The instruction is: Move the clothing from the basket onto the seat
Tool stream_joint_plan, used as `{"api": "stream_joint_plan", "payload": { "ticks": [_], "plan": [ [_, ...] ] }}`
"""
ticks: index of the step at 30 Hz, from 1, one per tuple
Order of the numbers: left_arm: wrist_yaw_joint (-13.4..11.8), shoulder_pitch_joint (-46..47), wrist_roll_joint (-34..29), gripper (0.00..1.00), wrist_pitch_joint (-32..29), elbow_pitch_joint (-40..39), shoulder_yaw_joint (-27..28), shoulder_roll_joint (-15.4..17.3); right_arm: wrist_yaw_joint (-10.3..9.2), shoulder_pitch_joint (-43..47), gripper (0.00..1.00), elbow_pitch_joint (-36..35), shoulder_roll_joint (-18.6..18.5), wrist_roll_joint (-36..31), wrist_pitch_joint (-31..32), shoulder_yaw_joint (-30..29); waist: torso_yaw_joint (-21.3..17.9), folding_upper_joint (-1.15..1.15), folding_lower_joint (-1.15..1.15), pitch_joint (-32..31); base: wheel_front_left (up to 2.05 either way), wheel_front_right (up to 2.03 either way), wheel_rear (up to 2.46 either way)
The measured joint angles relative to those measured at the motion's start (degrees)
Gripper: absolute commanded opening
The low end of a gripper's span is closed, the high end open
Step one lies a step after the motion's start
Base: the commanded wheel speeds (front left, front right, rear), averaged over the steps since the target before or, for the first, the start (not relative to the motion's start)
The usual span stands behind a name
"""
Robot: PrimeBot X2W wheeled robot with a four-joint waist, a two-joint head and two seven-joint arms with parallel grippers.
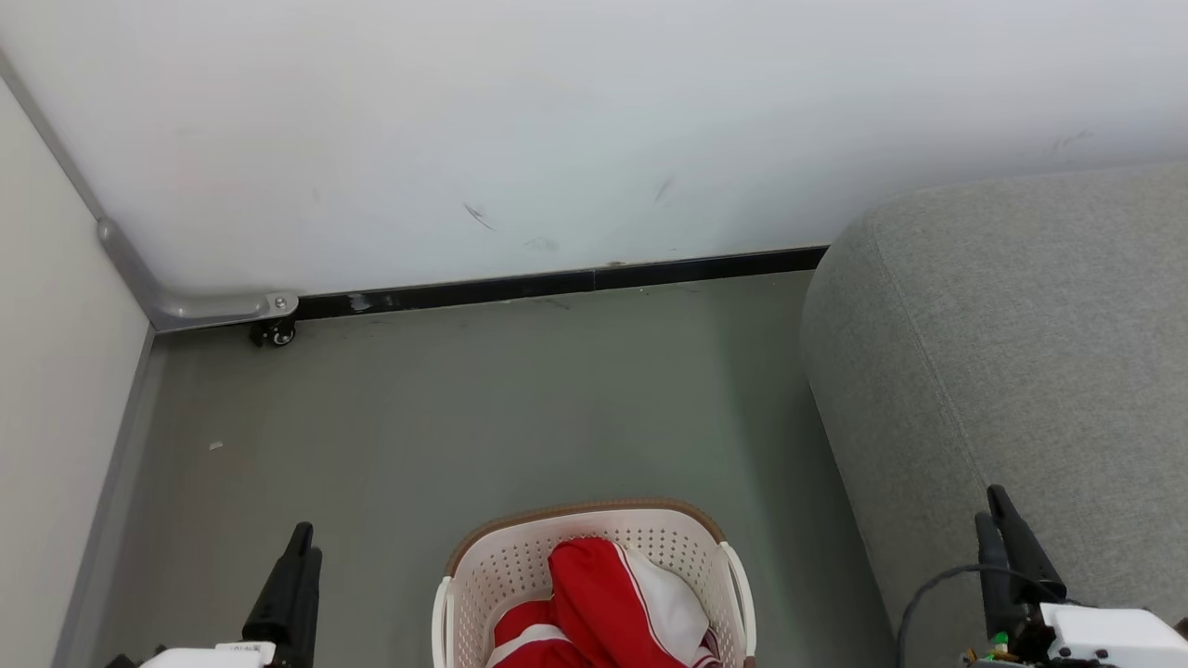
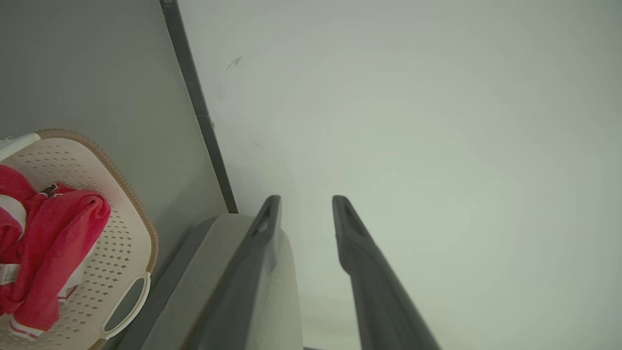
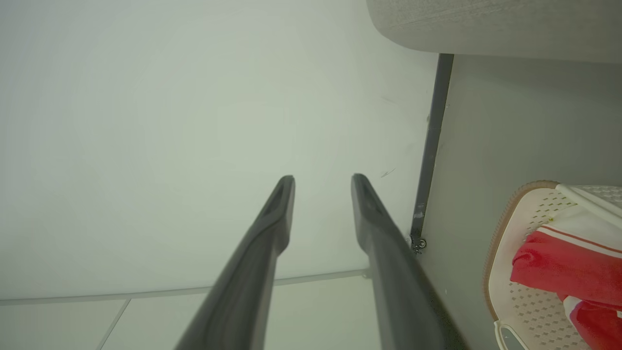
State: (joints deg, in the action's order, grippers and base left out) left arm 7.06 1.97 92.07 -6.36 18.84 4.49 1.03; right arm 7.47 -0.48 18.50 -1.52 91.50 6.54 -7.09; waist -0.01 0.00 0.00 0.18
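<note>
Head view: clothing (image 1: 603, 594) lies in the basket (image 1: 501, 566), none on the seat (image 1: 1021, 371); left claw (image 1: 306, 543) and right claw (image 1: 990, 506) are spread, empty.

Floor (image 1: 510, 408) under basket (image 1: 520, 557) (seat (image 1: 1002, 353) beside)

Soft even light, sharp, glare-free

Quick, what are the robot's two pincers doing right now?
Left pincer: open, holding nothing.
Right pincer: open, holding nothing.
</note>
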Motion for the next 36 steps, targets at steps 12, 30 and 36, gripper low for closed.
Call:
{"api": "stream_joint_plan", "payload": {
  "ticks": [12, 30, 36],
  "plan": [
    [0.00, -1.68, -0.83, 1.00, 1.68, 1.08, -1.69, -0.43, 0.00, 1.62, 1.00, 0.43, 0.30, -1.35, -1.51, 0.73, 0.00, 0.00, 0.00, 0.02, 0.00, 0.00, 0.00],
    [-0.01, -1.53, -9.61, 1.00, 5.75, -0.49, -4.70, 0.02, 0.00, 1.60, 1.00, -1.25, -0.79, -11.57, -5.65, 3.75, 0.34, 0.00, 0.45, -0.35, 0.00, 0.00, 0.00],
    [-0.34, -1.33, -14.66, 1.00, 6.99, -1.72, -4.70, 0.12, 0.00, 1.55, 1.00, -1.38, -1.62, -16.80, -6.92, 4.13, 0.49, 0.00, 0.77, -0.63, 0.00, 0.00, 0.00]
  ]
}}
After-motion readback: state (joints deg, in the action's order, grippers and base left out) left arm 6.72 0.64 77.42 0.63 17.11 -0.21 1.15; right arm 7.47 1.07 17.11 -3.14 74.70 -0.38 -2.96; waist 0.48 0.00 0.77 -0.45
